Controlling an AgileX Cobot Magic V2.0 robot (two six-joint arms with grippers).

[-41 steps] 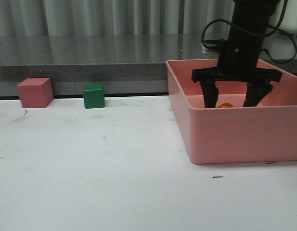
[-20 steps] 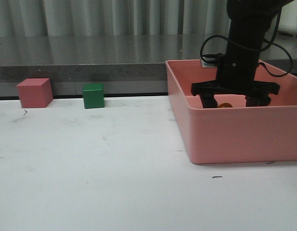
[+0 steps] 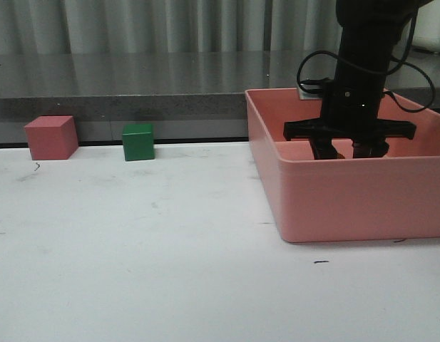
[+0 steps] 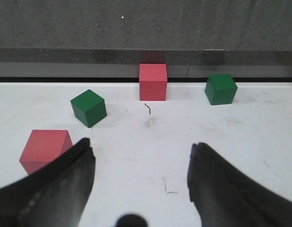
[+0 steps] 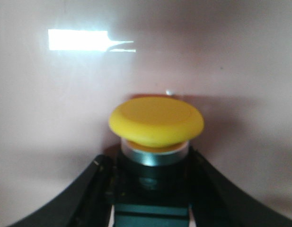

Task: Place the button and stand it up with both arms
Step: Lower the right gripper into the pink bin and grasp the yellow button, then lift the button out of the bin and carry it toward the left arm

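Note:
The button shows in the right wrist view with its yellow mushroom cap, pale collar and black body. It lies on the floor of the pink bin. My right gripper is shut on the button's black body, one finger against each side. In the front view the right gripper reaches down inside the bin, and its fingers and the bin wall hide the button. My left gripper is open above the white table with nothing between its fingers. It is out of the front view.
A pink cube and a green cube stand at the table's back left edge. The left wrist view shows two green cubes and two red cubes. A grey ledge runs behind.
My right gripper has sunk lower into the pink bin, and its fingers have gone from wide open to shut on the button. The cubes have not moved.

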